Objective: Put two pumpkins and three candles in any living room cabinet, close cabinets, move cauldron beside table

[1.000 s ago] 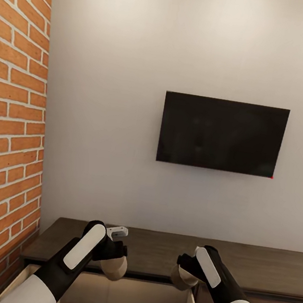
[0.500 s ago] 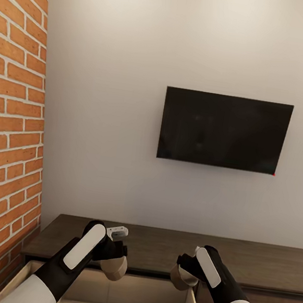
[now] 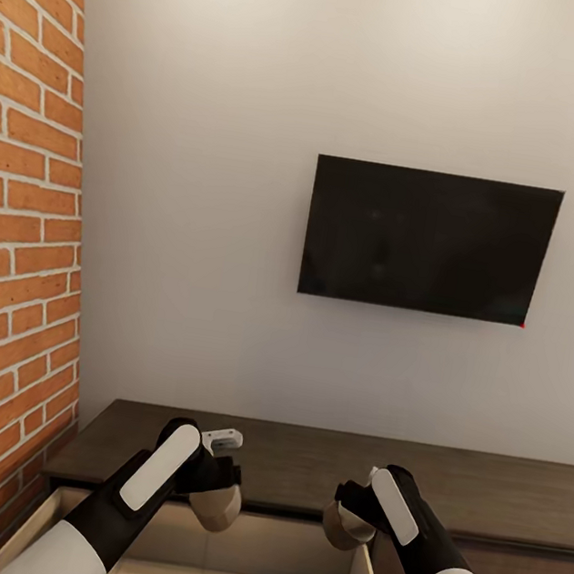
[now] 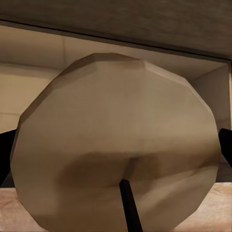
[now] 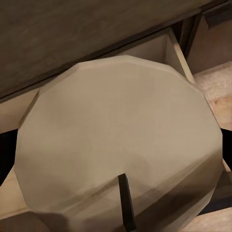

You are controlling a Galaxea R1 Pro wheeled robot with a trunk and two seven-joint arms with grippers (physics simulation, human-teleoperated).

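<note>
Two beige-tan faceted candles, one in the black left gripper, one in the black right gripper; arms black and white. Dark-brown wood cabinet with a pale beige drawer interior. Orange-red brick column with pale mortar, off-white wall, black TV

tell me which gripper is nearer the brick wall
Left. The left gripper, holding a candle, is on the side of the brick wall; the right gripper, with its candle, is farther across the open drawer.
</note>
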